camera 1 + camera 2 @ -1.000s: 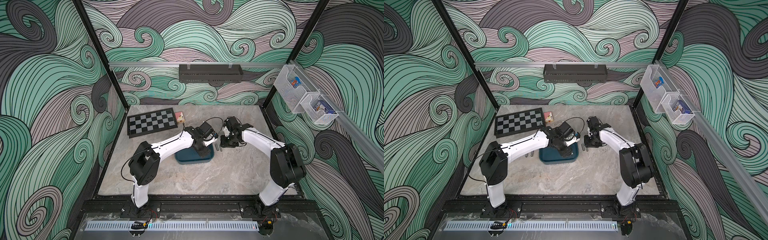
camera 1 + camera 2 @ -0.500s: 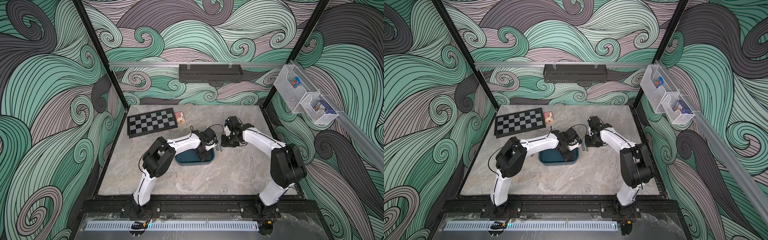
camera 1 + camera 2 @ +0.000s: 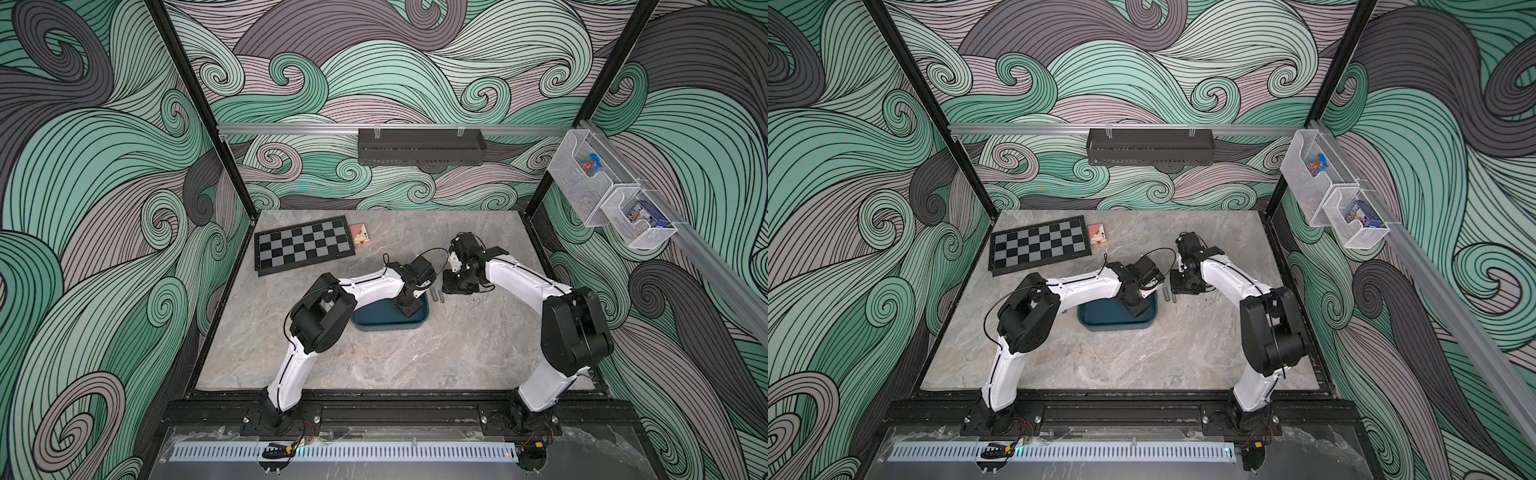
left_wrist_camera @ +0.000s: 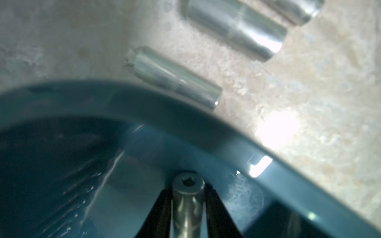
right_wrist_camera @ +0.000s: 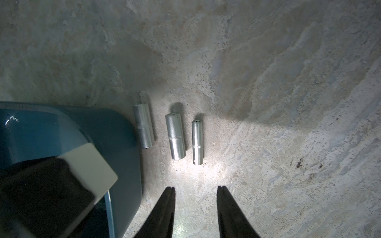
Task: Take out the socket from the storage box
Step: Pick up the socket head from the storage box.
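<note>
The dark teal storage box [image 3: 374, 323] [image 3: 1100, 323] sits mid-table in both top views. My left gripper [image 3: 409, 307] [image 4: 188, 190] reaches down into its far right corner. In the left wrist view both fingers press the sides of a silver socket [image 4: 188, 197] whose open end faces up toward the camera. My right gripper [image 3: 451, 289] [image 5: 195, 188] hangs open over bare table just right of the box [image 5: 61, 127], with nothing between its fingers. In front of it three silver sockets [image 5: 143, 125] [image 5: 175, 139] [image 5: 197, 142] lie side by side on the table.
A chessboard [image 3: 303, 245] and a small pink box [image 3: 359, 235] lie at the back left. A black tray [image 3: 419, 146] hangs on the back wall. White mesh baskets [image 3: 611, 199] hang on the right wall. The left wrist camera housing [image 5: 51, 185] overlaps the box in the right wrist view.
My left arm folded its elbow in toward the box, the gripper dropped into the box's right end and its fingers closed on a socket. The right arm stayed still.
</note>
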{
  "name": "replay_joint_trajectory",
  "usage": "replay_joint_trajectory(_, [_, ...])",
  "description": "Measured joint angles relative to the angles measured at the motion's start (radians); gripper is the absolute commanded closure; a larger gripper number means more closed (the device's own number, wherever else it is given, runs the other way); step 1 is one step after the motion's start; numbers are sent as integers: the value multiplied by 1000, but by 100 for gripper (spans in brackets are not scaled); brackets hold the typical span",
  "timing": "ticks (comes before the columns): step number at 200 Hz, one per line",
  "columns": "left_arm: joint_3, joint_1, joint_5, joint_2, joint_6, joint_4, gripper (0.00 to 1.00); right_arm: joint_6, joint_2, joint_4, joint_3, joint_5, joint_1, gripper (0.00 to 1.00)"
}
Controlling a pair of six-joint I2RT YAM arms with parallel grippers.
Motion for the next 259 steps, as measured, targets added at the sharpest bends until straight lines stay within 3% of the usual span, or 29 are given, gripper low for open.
replay_joint_trajectory(78, [-4, 13, -11, -1, -38, 14, 100, 13, -8, 11, -21, -29, 0, 62])
replay_joint_trajectory(180, [-4, 31, -13, -26, -76, -44, 100, 18, -8, 23, -21, -58, 0, 62])
replay_joint_trajectory(259, [0, 58, -25, -182, -90, -108, 100, 18, -8, 31, -21, -61, 0, 62])
